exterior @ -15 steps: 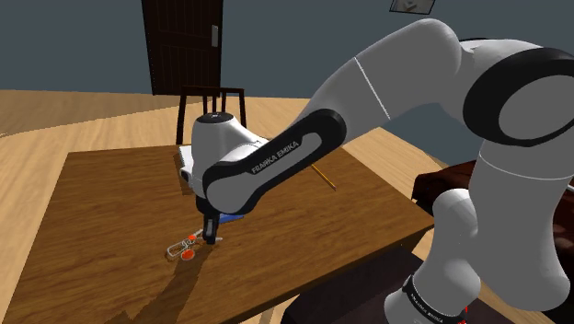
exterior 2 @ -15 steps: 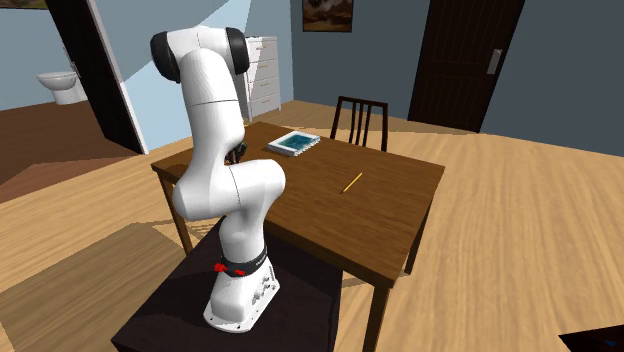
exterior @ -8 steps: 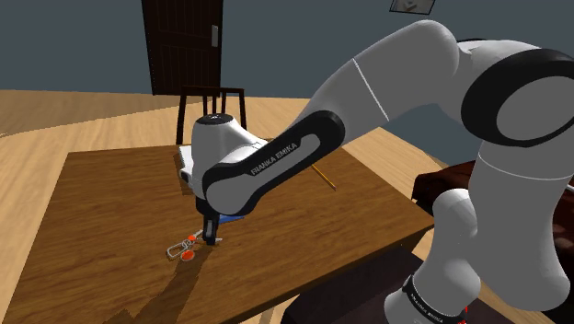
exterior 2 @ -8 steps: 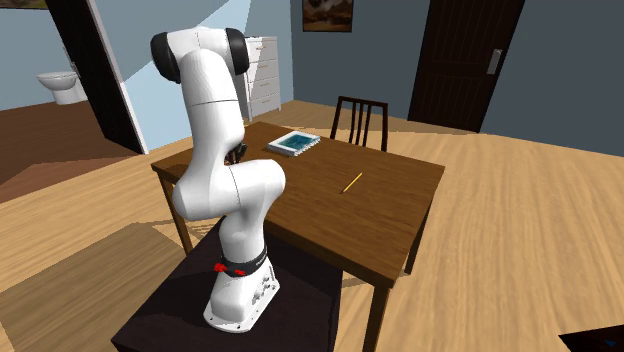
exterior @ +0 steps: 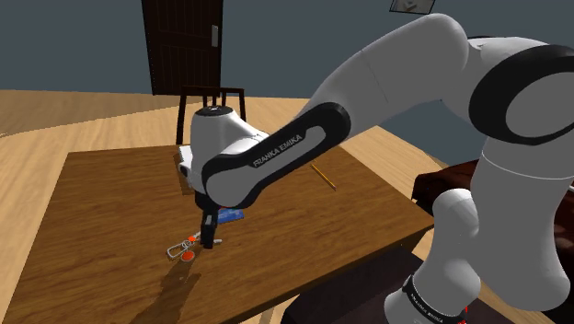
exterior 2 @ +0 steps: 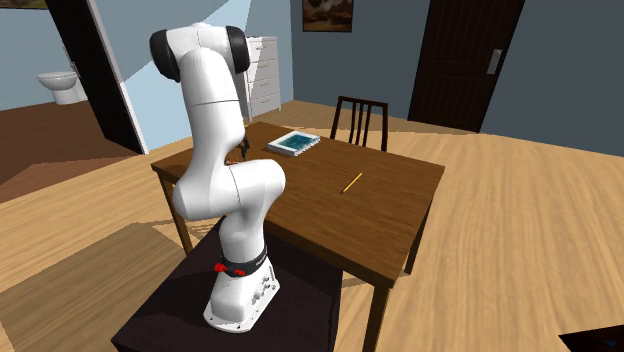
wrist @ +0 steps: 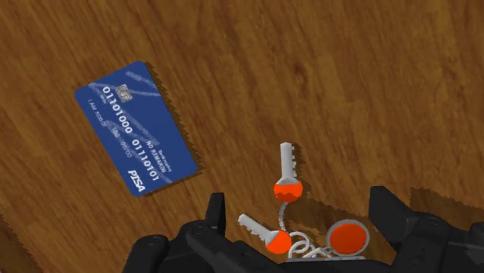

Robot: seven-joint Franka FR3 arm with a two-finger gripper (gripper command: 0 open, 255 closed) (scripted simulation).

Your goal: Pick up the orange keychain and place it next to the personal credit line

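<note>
blue with white print, the card (wrist: 133,128) lies flat on the wooden table (wrist: 349,77). one corner reads "pisa", a long row of zeros and ones begins "01101000", and the smaller lines are too small to read. white letters on the arm's dark forearm (exterior: 276,155) spell "franka emika".

the keychain (wrist: 285,191) lies on the table near the card but apart from it. it has two silver keys with orange heads and a round orange tag on a wire ring. the gripper (wrist: 300,200) hangs right over it with its fingers (wrist: 216,211) spread wide, one on each side of the keys and touching none of them, so nothing is grasped. in the shoulder view the fingertips are low at the table, with the keychain just to their left and the card just beyond them on the right.

farther back on the table lie a white notebook (exterior 2: 295,143) with a teal cover and a yellow pencil (exterior 2: 351,183), well apart from each other. a dark chair (exterior 2: 360,120) stands at the table's far side, with a dark door (exterior 2: 460,60) beyond it. the arm's base sits on a dark box (exterior 2: 190,310).
</note>
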